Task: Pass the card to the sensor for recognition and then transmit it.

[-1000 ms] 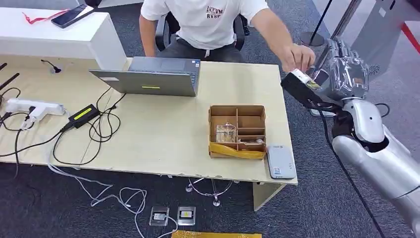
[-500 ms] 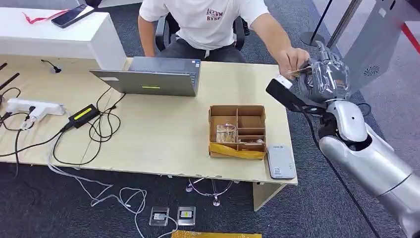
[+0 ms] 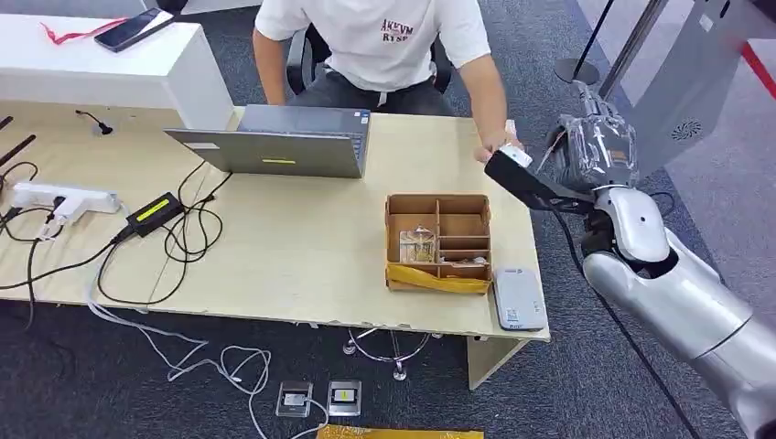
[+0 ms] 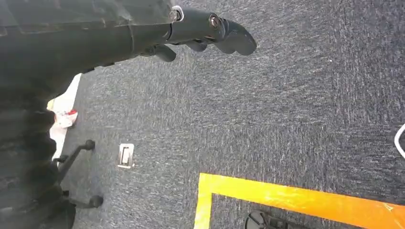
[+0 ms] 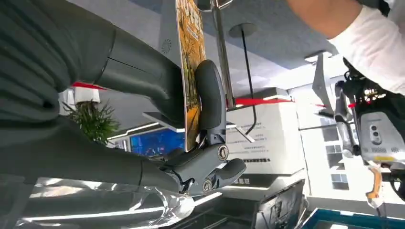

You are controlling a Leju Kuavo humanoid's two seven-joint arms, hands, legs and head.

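Yellow-printed card (image 5: 189,71) sits pinched edge-on in the right robot hand (image 5: 191,119), its face unreadable.

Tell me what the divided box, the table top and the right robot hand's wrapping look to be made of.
Divided box: brown cardboard, matte, with raw cut edges on its dividers and yellow tape along the front. Table top: pale wood, probably plywood or laminate, with faint grain and a low sheen. Right robot hand: wrapped in clear, crinkled plastic film that catches glare.

silver right arm (image 3: 682,293), plastic-wrapped right hand (image 3: 599,151), dark screwed fingers (image 5: 210,95)
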